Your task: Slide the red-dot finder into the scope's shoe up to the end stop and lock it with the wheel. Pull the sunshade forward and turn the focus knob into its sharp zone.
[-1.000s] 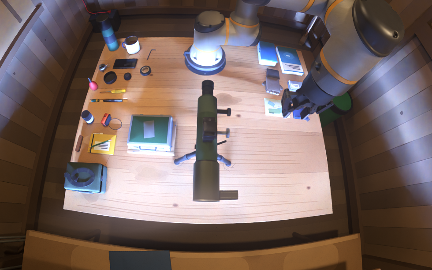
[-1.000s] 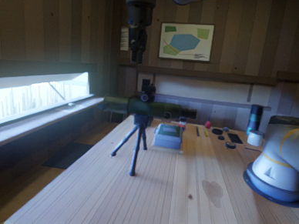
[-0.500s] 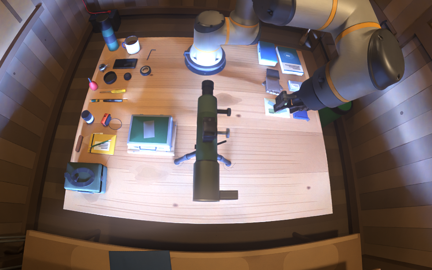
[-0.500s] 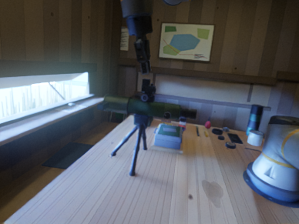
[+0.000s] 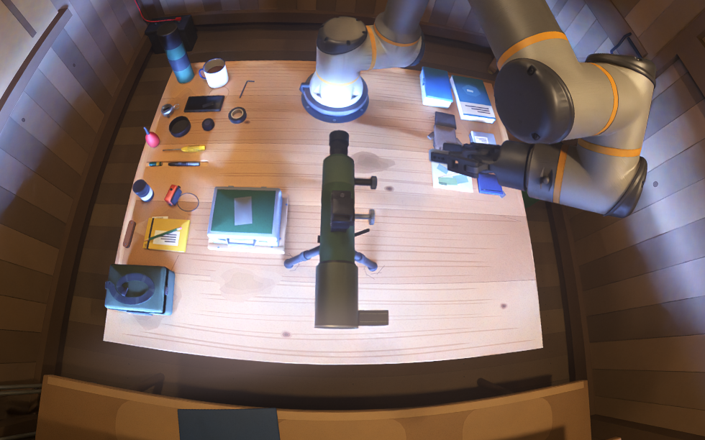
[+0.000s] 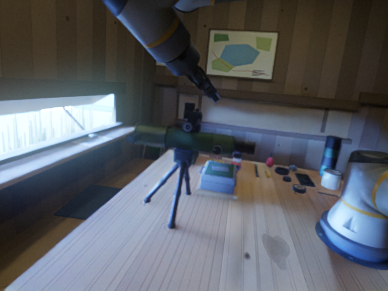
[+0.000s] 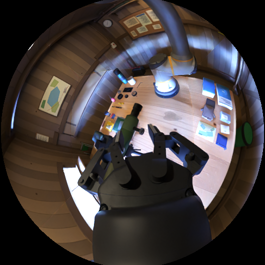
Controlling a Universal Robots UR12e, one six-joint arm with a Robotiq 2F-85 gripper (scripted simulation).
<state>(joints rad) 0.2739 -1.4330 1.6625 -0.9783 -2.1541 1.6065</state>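
My gripper point(image 5: 435, 158) point(image 6: 214, 96) point(image 7: 136, 136) is open and holds nothing. It hangs high above the table, to the right of the scope, pointing toward it. The green scope point(image 5: 337, 208) point(image 6: 185, 137) point(image 7: 130, 122) stands on a small tripod point(image 5: 332, 257) in the middle of the table. The dark red-dot finder point(image 5: 341, 209) point(image 6: 190, 117) sits on top of the tube. Two knobs point(image 5: 368, 182) point(image 5: 367, 214) stick out on the scope's right side. The wider sunshade point(image 5: 336, 295) forms the scope's near end. The eyepiece point(image 5: 338, 139) points toward the arm's base.
Behind the scope stands the arm's base point(image 5: 335, 78). Books and cards point(image 5: 462, 98) lie at the table's right rear. A green case point(image 5: 245, 213), a yellow notebook point(image 5: 166, 234) and small tools lie to the left. A dark box point(image 5: 139, 289) sits at the near left corner.
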